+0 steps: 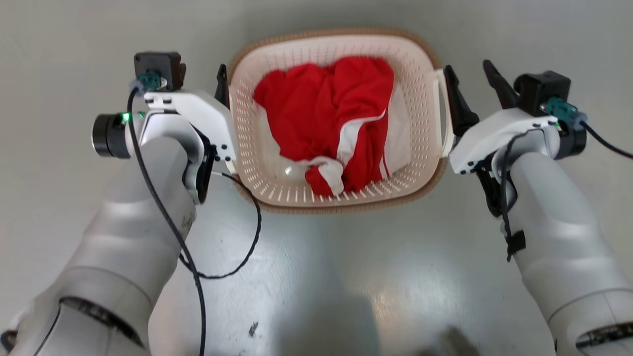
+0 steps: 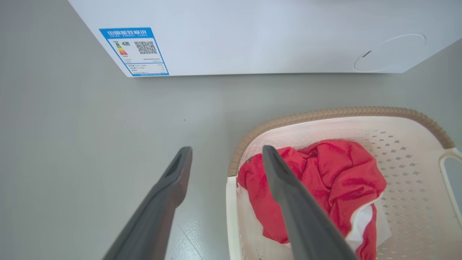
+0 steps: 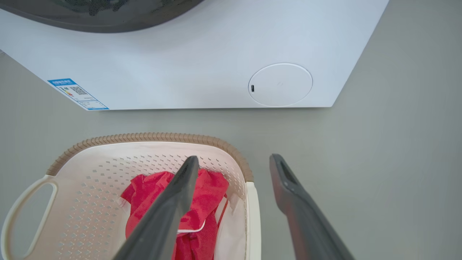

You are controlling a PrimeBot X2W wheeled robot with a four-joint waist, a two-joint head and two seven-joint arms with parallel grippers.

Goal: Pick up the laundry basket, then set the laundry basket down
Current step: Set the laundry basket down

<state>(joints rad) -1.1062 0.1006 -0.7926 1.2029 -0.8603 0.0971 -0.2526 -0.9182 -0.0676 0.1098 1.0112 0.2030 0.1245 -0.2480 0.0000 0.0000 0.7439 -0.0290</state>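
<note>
The laundry basket (image 1: 316, 52) sits on the grey floor straight ahead, cream-white and perforated with a brown rim (image 2: 343, 112). A red and white garment (image 1: 321, 109) lies inside it. My left gripper (image 1: 203, 76) is open at the basket's left side. In the left wrist view the left gripper (image 2: 225, 151) straddles the white side handle (image 2: 231, 216), one finger over the inside, one outside. My right gripper (image 1: 472, 74) is open at the right side. From the right wrist, the right gripper (image 3: 234, 160) straddles the other handle (image 3: 252, 216) the same way.
A big white washing machine (image 3: 198, 65) stands on the floor just beyond the basket, with a blue label (image 2: 133, 50) and a round cover (image 3: 279, 85) low on its front. Grey floor (image 1: 346, 277) surrounds the basket on all sides.
</note>
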